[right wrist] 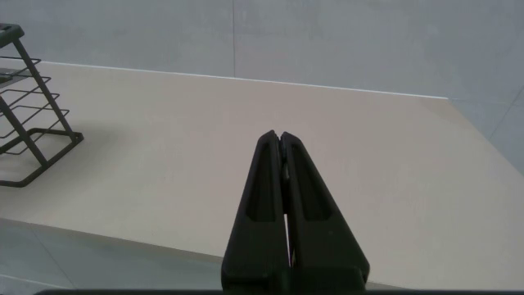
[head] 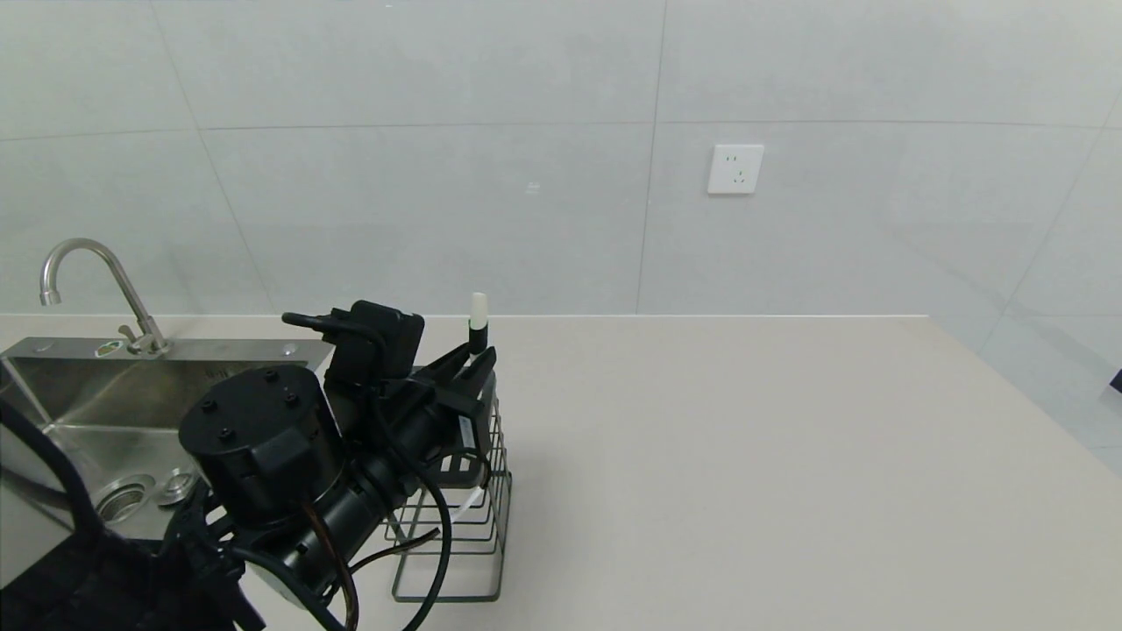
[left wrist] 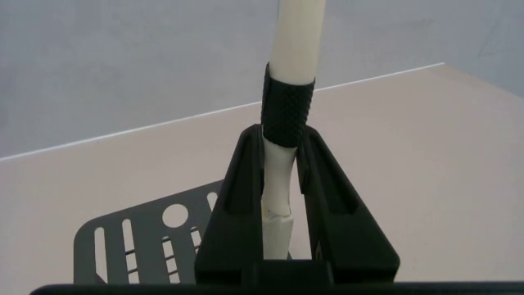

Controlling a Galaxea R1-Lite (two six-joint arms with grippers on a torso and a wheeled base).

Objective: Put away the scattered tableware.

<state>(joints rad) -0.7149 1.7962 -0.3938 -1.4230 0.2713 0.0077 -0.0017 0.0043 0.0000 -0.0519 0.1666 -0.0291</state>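
- Left gripper [head: 478,355] jaws pinch a white-handled utensil [head: 479,308] upright above the wire rack [head: 491,526].
- The rack stands at the counter's [head: 745,456] 8 o'clock; the arm hides its contents.
- Right gripper [right wrist: 281,138] jaws are pressed together.

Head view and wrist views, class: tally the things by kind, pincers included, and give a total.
White-handled utensil: 1
Wire rack: 1
Sink: 1
Tap: 1
Wall socket: 1
Pincers: 2 (left pincer, right pincer)
Total: 7
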